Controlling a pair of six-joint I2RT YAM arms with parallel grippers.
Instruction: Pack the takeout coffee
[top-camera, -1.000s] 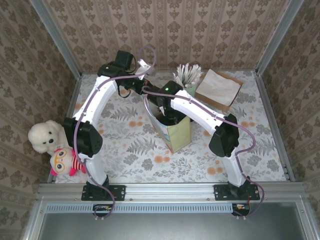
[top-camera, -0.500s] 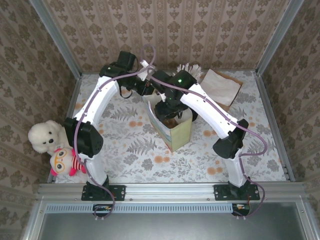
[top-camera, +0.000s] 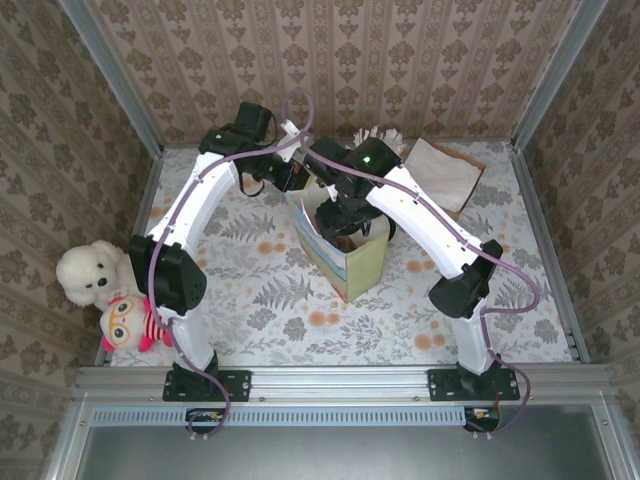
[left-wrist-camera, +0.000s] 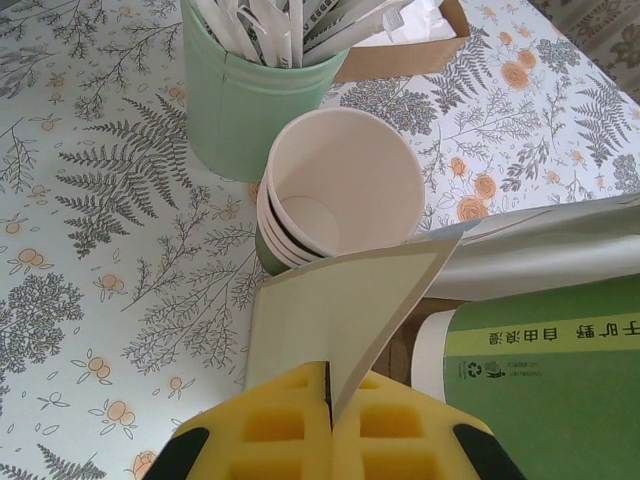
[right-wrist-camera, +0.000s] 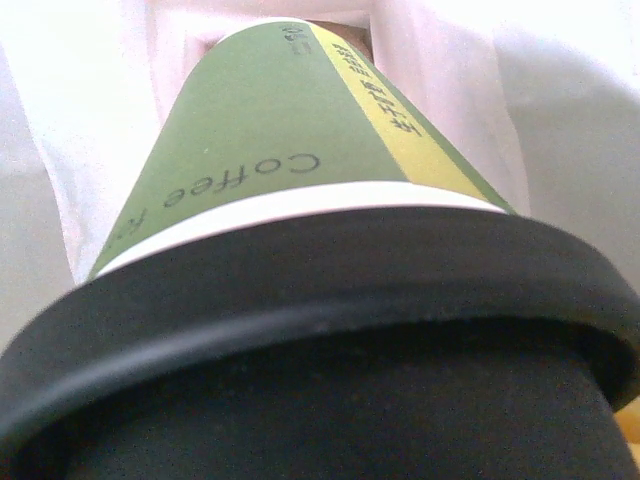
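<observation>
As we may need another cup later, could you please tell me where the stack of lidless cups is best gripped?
The stack of lidless cups stands upright, mouth open, with the stick cup and the bag's flap crowding its sides. So it is probably best to pinch the top rim from above, one finger inside.

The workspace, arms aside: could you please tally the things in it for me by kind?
2 soft toys
1 paper bag
1 lidded coffee cup, inside the bag
1 stack of lidless cups
1 cup of white sticks
1 cardboard tray of napkins
1 black lid
Total: 8
</observation>
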